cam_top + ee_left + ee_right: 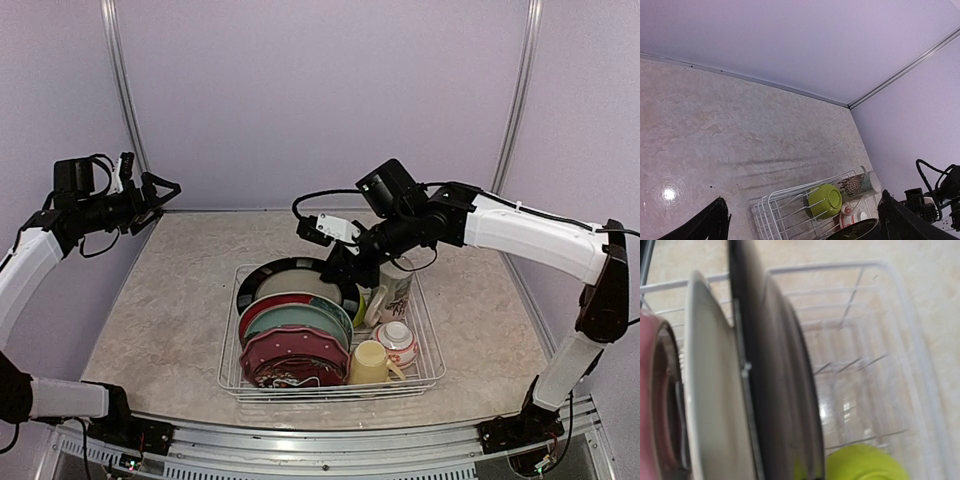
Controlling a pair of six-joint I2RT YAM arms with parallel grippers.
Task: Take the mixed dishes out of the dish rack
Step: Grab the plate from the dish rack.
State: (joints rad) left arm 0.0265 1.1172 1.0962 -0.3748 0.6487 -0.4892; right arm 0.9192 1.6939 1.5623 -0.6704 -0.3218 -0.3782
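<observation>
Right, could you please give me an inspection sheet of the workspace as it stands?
Surface: beige marbled table, glossy.
Job's things: white wire dish rack holds upright plates, cream printed mug, pale yellow mug, white-and-red bowl, lime-green bowl.
Clutter: nothing seen.
Grippers: right gripper shut on the black-rimmed plate at its rim; left gripper open, raised at the left, holding nothing.
Cables: black cables loop at both wrists, off the dishes.
Surroundings: plain lilac walls.
</observation>
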